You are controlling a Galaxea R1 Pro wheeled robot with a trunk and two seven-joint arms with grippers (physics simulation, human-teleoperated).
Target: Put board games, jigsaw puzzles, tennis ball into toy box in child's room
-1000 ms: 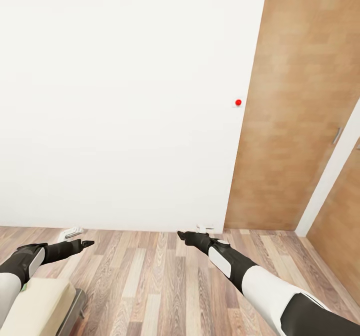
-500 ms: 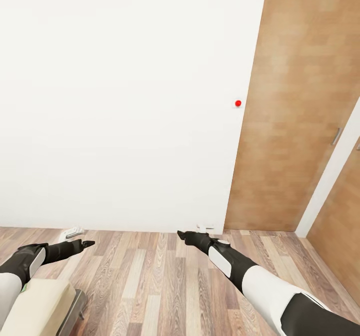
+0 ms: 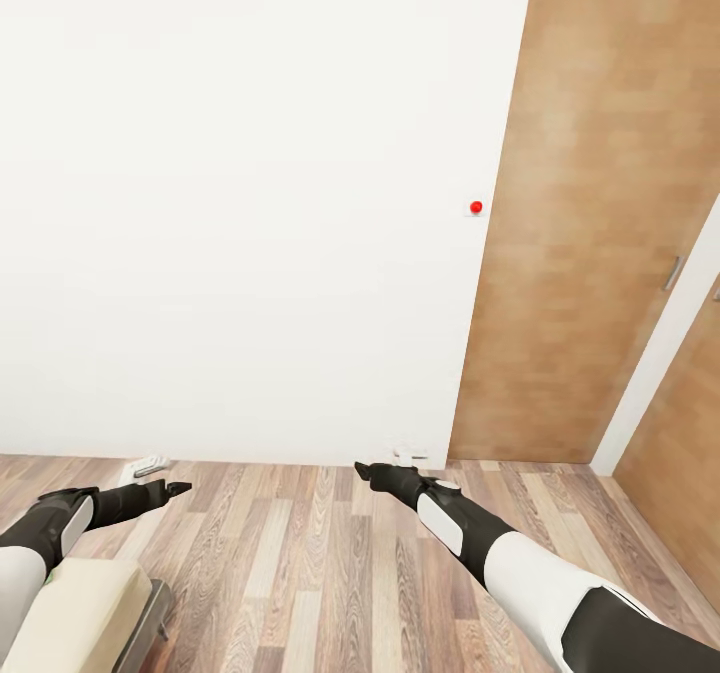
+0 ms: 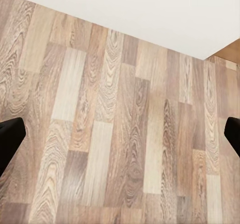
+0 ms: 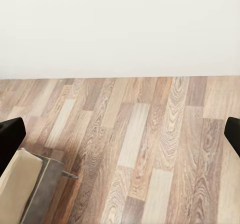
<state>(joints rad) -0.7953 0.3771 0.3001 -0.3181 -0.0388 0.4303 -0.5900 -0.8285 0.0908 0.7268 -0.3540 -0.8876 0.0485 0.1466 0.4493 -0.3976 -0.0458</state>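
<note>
Both the left gripper (image 3: 175, 489) and right gripper (image 3: 362, 470) are held with jaws spread over the wood floor (image 3: 300, 573), beside the bed (image 3: 80, 618) corner.

white arms (image 3: 545, 578), black tapered tools (image 3: 362, 471)

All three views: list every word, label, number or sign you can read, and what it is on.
None: no readable text anywhere.
White wall: blank, apart from a plain red dot.
Wooden door: no lettering.
Small pale fittings at the wall's foot: too small to tell.
</note>
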